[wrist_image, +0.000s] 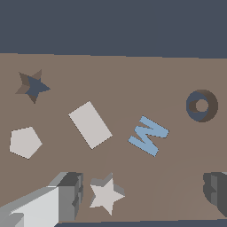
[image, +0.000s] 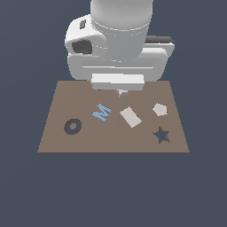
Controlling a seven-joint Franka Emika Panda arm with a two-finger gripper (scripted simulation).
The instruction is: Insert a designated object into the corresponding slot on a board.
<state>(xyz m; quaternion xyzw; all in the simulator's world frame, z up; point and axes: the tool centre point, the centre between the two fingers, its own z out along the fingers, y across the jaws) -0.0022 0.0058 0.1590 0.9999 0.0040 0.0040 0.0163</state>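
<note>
The gripper (wrist_image: 144,195) hangs low over the far edge of the board (image: 57,142), its jaws spread wide and grasping nothing. In the wrist view one finger (wrist_image: 66,195) stands just beside a loose white star (wrist_image: 106,193), which lies flat on the board between the two fingers, and the other finger (wrist_image: 217,193) is well apart from it. In the exterior view the arm's bulky white body hides most of this; only a small white tip (image: 123,92) shows beneath it.

Nearer on the board, the blue M (image: 102,111) and the white rectangle (image: 130,116) sit side by side around the middle. The white pentagon (image: 159,109) is toward the exterior view's right, with the dark star-shaped slot (image: 161,135) just nearer than it. The dark ring slot (image: 72,126) lies toward the exterior view's left, well apart from the others.
</note>
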